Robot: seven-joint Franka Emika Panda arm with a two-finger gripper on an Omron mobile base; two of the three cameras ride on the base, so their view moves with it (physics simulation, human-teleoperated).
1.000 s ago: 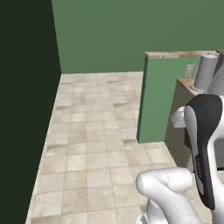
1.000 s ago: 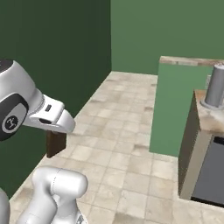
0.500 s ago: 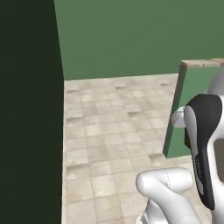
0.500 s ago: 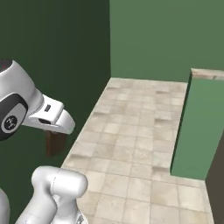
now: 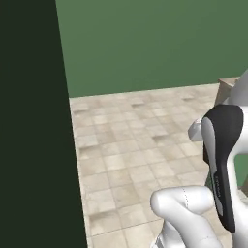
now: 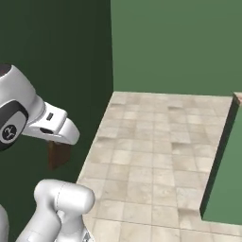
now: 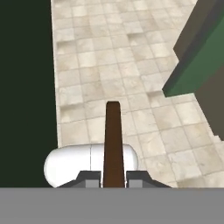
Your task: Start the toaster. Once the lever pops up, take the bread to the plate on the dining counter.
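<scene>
My gripper (image 6: 57, 142) is shut on the bread (image 6: 59, 155), a thin dark brown slice that hangs below the hand, above the tiled floor. In the hand view the bread (image 7: 113, 140) stands edge-on between the two fingertips (image 7: 91, 176), pinched at its lower end, and my gripper (image 7: 113, 177) shows no gap beside it. The toaster and the plate are out of view.
Beige tiled floor (image 5: 135, 145) stretches ahead to a green wall (image 6: 179, 42). A very dark green panel (image 5: 29, 121) rises close on the left. A low green wall stands at the right, also in the hand view.
The whole picture has shifted: the base has turned left, so the low green wall and worktop slid off to the right. The bread stays in the shut gripper.
</scene>
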